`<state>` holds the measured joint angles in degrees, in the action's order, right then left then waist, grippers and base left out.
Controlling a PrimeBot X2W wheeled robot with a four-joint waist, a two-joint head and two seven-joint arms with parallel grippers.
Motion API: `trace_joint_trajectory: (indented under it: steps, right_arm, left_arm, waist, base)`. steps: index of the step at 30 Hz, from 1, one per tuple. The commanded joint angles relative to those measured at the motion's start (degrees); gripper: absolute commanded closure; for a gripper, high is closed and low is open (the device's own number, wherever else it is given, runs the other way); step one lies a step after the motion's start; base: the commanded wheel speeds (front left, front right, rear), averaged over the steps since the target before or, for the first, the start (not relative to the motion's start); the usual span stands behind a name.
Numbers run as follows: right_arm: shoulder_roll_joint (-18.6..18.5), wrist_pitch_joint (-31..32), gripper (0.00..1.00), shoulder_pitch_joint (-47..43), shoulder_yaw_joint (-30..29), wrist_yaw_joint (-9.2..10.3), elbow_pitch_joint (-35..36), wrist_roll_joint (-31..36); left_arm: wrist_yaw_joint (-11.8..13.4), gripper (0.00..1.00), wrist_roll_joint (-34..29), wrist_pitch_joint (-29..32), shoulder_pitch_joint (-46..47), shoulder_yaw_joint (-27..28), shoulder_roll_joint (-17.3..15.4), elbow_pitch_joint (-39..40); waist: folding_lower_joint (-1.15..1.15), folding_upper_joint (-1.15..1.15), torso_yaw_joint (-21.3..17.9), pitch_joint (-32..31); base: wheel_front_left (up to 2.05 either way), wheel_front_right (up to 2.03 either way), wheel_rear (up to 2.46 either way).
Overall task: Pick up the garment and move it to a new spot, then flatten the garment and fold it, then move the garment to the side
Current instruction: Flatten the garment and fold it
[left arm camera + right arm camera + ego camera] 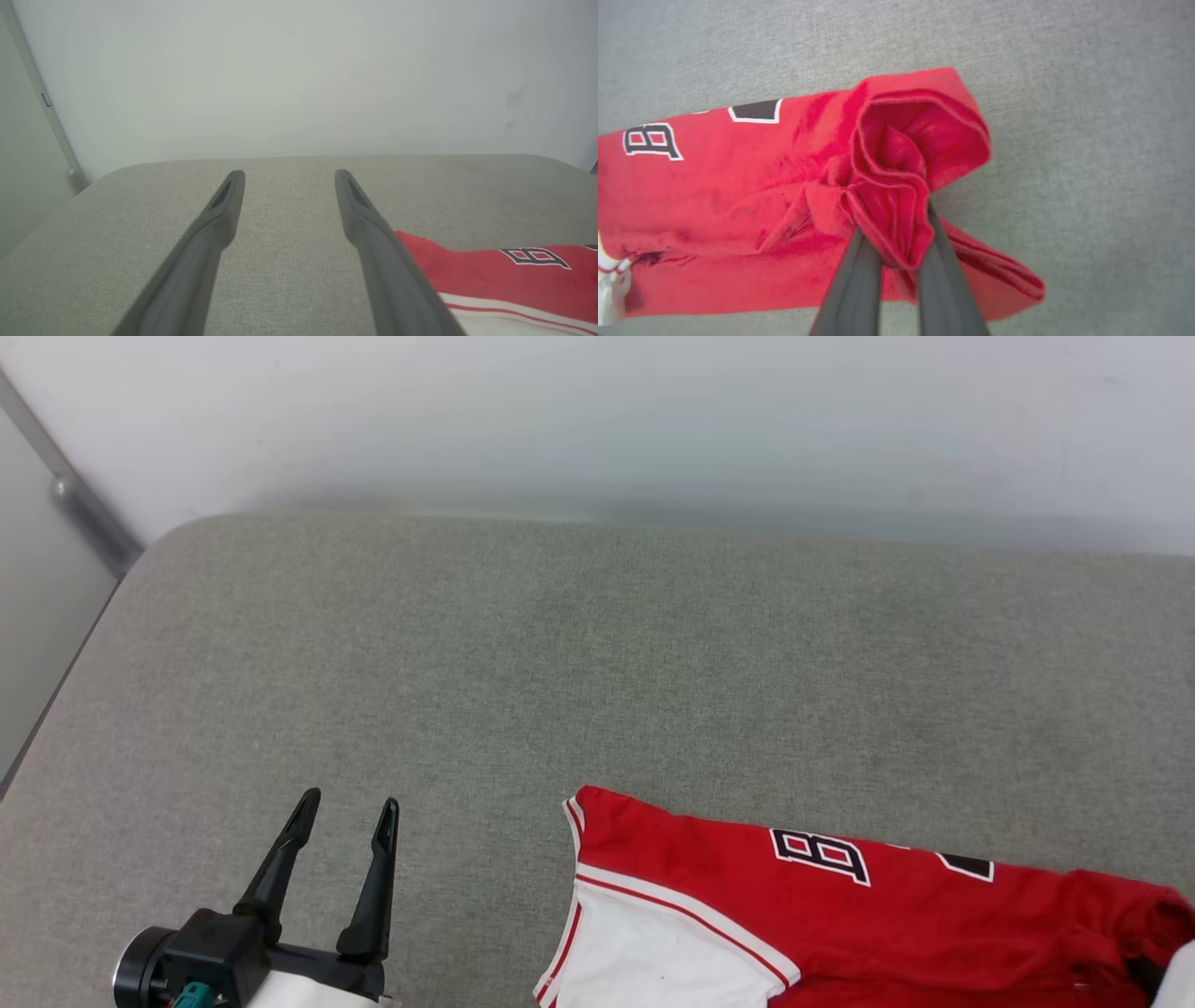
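**Head view.** The left gripper (pixel 350 800) is over the grey fabric surface (pixel 597 663). Its two dark fingers are spread wide with nothing between them. The garment (pixel 840 915) lies on the same surface to the right of these fingers and clear of them. Its white sleeve (pixel 653 952), edged by a red-and-white striped seam, is the part nearest the fingers. The black-and-white number print (pixel 822 856) sits on the red body farther to the right.

**Left wrist view.** The left gripper (pixel 289 173) points towards a pale wall (pixel 299 70), and bare grey fabric fills the wide gap between its fingers. The garment (pixel 504 280) lies outside the right-hand finger, which partly hides its near edge. Whether cloth and finger touch cannot be told from this view. The number print (pixel 535 257) lies beyond the striped seam.

**Right wrist view.** The right gripper (pixel 896 233) has its fingers (pixel 854 289) drawn narrow, pinching a bunched fold of the garment (pixel 738 186) between them. The fingertips are buried in the cloth. Just ahead of the fingers the red fabric gathers into a crumpled, open pocket with a stitched hem. To their left the red body spreads flat over the grey surface and carries the number print (pixel 649 140). To their right a loose corner of red cloth trails out onto the fabric
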<state>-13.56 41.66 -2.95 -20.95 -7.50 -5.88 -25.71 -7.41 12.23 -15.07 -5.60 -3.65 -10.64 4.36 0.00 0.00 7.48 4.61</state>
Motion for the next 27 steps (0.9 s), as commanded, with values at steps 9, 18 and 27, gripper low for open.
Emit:
trace_joint_trajectory:
  steps: [9,18,27]
  right_arm:
    - [6.2,9.8,1.00,-4.8,6.4,0.02,15.4,-6.4]
    - [10.6,15.4,1.00,-4.7,11.7,0.02,20.7,-10.9]
    - [10.8,10.3,1.00,-1.7,20.6,0.02,15.7,-21.2]
  left_arm:
    - [-0.1,0.00,0.3,-0.1,-1.3,-0.8,0.1,-0.3]
    - [-0.1,0.00,0.5,-0.1,-0.9,-1.4,0.4,-0.7]
    - [-0.1,0.00,0.9,-0.1,-0.2,-1.7,-0.1,-1.0]
  waist:
    - [0.00,0.00,0.5,-2.4]
    - [0.00,0.00,2.6,-2.6]
    - [0.00,0.00,4.7,-1.8]
  base:
    - [0.00,0.00,0.00]
    - [0.00,0.00,0.00]
    - [0.00,0.00,0.00]
